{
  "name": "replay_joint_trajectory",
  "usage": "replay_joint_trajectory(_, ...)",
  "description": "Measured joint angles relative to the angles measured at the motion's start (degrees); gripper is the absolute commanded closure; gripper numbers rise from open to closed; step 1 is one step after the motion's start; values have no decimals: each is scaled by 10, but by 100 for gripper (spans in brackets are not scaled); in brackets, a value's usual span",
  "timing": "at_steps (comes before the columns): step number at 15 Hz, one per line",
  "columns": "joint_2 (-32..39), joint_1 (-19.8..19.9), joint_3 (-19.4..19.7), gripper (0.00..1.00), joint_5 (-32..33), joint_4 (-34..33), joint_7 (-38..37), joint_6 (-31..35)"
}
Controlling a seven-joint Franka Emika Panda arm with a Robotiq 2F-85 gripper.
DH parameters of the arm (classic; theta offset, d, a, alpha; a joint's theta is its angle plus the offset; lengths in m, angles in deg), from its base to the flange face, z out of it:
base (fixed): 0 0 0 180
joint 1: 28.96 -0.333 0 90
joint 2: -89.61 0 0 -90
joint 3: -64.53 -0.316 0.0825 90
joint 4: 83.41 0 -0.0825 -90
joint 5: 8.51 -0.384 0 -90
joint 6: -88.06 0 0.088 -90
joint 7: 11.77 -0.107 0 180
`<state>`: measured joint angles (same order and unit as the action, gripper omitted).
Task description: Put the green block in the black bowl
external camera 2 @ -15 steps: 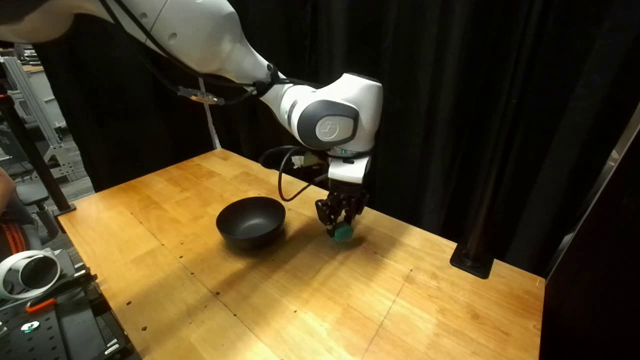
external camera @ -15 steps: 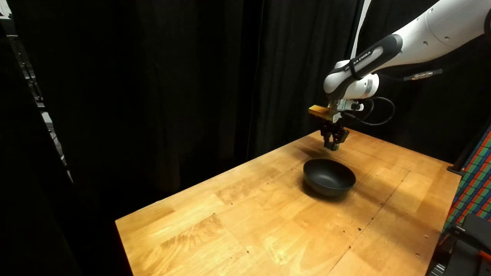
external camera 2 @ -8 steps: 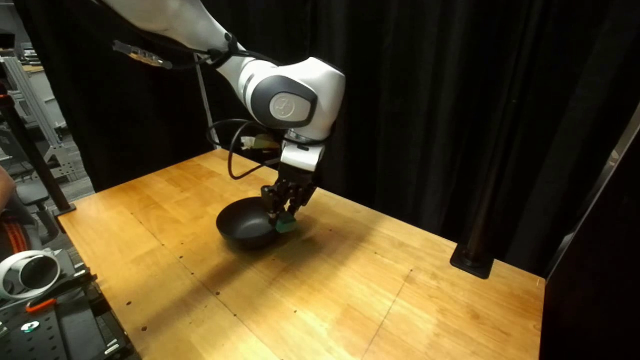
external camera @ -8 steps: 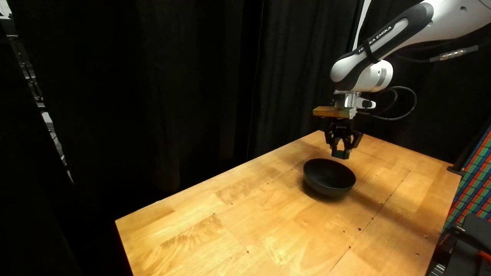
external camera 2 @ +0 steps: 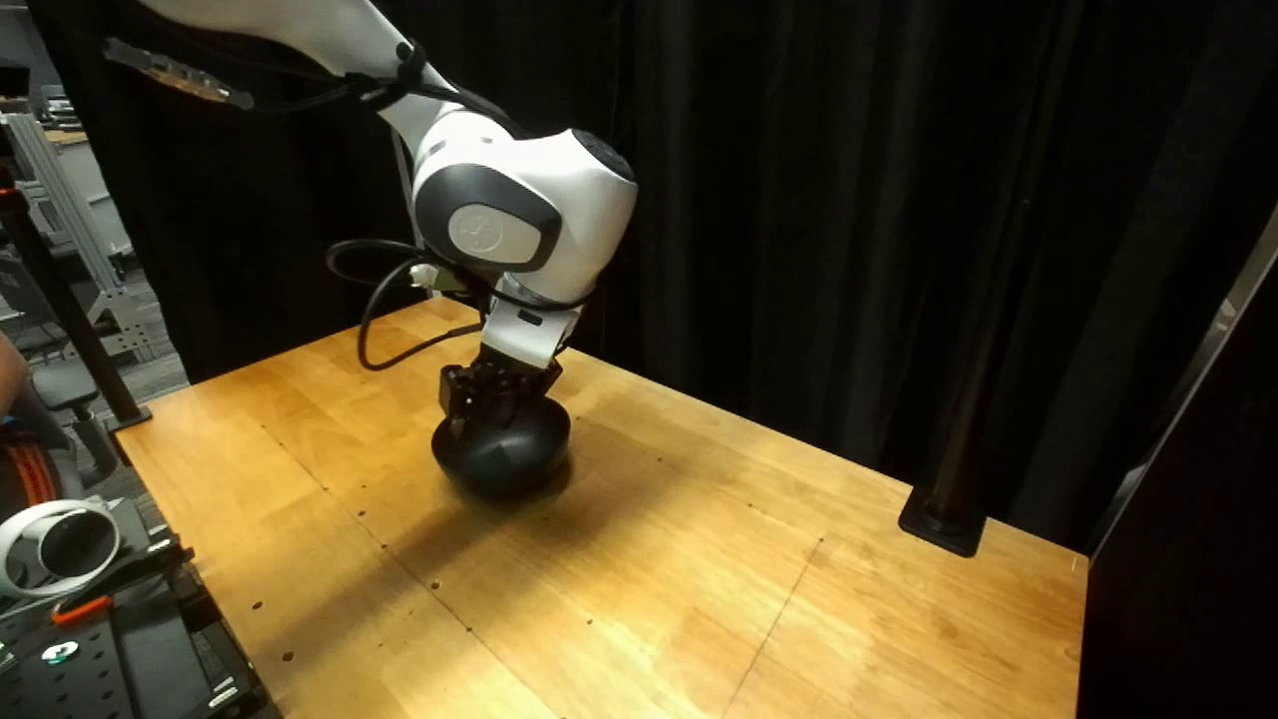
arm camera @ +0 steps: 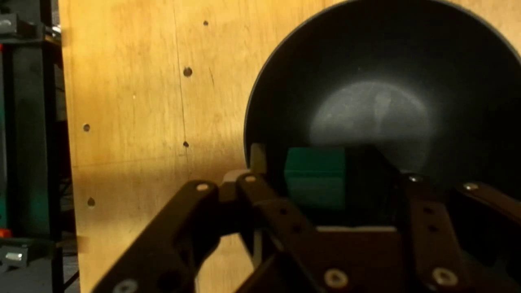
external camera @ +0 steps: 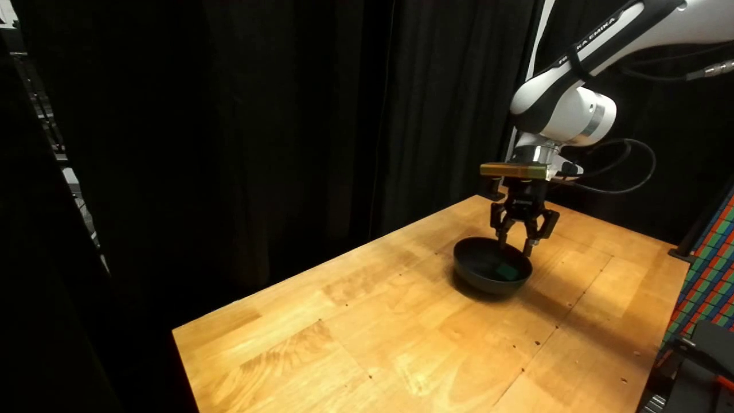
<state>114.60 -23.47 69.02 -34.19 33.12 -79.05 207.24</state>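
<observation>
The black bowl (external camera: 484, 284) stands upright on the wooden table in both exterior views (external camera 2: 509, 471). In the wrist view the bowl (arm camera: 366, 49) fills the upper right. The green block (external camera: 507, 271) is inside the bowl, on the side nearer the gripper. In the wrist view the block (arm camera: 315, 177) shows between the spread fingers, below them and apart from them. My gripper (external camera: 515, 248) is open and empty over the bowl's rim. In an exterior view the gripper (external camera 2: 489, 417) hides part of the bowl's inside, and the block cannot be made out there.
The wooden table (external camera: 413, 338) carries a black post with a foot (external camera 2: 943, 519) near its edge. A cart with a white ring-shaped thing (external camera 2: 62, 547) stands beyond another table edge. Black curtains hang behind. A cable loop (external camera 2: 374, 300) hangs from the arm.
My gripper has moved with the green block from beside the bowl to over it, risen, and opened. The block has left the fingers and is now inside the bowl. The bowl has not moved.
</observation>
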Motion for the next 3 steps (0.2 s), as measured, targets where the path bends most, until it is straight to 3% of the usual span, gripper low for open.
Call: replay_joint_trajectory(3,-28,1,3,0,-49,22,4,18)
